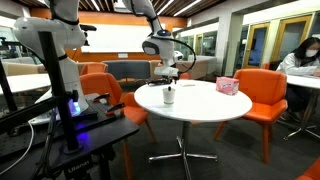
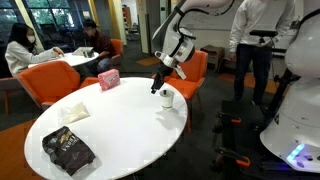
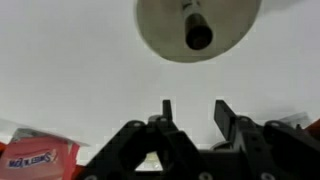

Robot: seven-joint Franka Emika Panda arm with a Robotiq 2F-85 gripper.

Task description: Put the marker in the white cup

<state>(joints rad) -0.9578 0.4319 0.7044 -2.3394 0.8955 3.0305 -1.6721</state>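
The white cup [image 1: 168, 97] stands on the round white table [image 1: 195, 105] and also shows in an exterior view [image 2: 168, 100]. The marker [image 2: 165, 92], a thin dark stick, stands upright inside the cup. In the wrist view the cup [image 3: 155, 25] lies at the top edge, with the marker's dark end [image 3: 198, 35] showing in its mouth. My gripper [image 3: 195, 108] is open and empty. It hangs a little above the cup in both exterior views [image 1: 170, 73] [image 2: 158, 84].
A pink box sits at the table's far side. A dark snack bag [image 2: 68, 152] lies near another edge. Orange chairs [image 1: 265, 95] ring the table. People sit at nearby tables, and one stands close by [image 2: 255, 50].
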